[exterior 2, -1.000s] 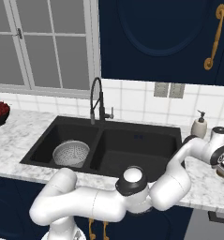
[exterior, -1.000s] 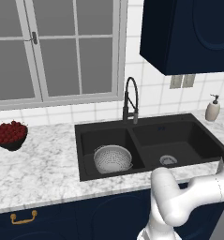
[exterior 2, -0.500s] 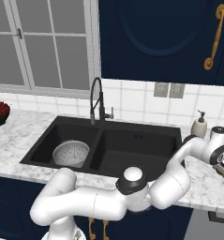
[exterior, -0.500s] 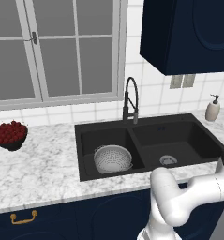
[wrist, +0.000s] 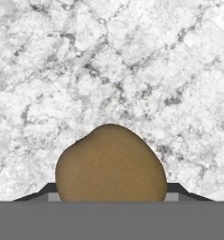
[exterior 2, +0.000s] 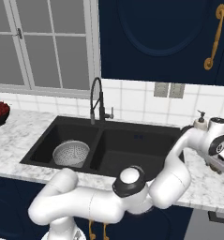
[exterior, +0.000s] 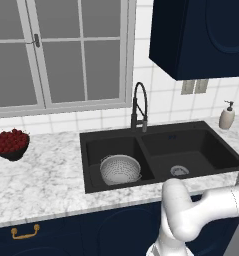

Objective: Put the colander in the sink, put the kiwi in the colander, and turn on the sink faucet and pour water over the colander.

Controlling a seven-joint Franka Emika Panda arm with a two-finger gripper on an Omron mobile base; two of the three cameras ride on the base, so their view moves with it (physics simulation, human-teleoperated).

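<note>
- Bowl of berries [exterior: 11,144]: a dark bowl of red fruit at the far left of the marble tabletop [exterior: 46,175], well apart from the sink; it plays no part in the task.
- Colander [exterior: 120,169]: the silver perforated bowl sits upright in the left basin of the black sink [exterior: 91,150]. Compared with the base views of one second and half a second ago, it has not moved, so the first step reads as done.
- Faucet [exterior: 139,106]: the tall black gooseneck stands behind the divider between the basins. No water can be seen running, so the last step appears not yet begun.
- Soap dispenser [exterior: 226,116]: a beige bottle on the tabletop to the right of the sink, against the tiled wall.
- Arm: it reaches far to the right over the tabletop beyond the sink, and the hand has moved up and to the left since the earlier views. Judged from this, the hand has grasped the kiwi and is moving off with it.
- Kiwi [wrist: 111,164]: in the hand view the tan-brown fruit lies low and central against the marble, between the two dark tips of the claw [wrist: 111,190].
- Claw state: the tips flank the kiwi closely and hold it.
- Outlook: the next move probably calls for a carry leftward to the colander.
</note>
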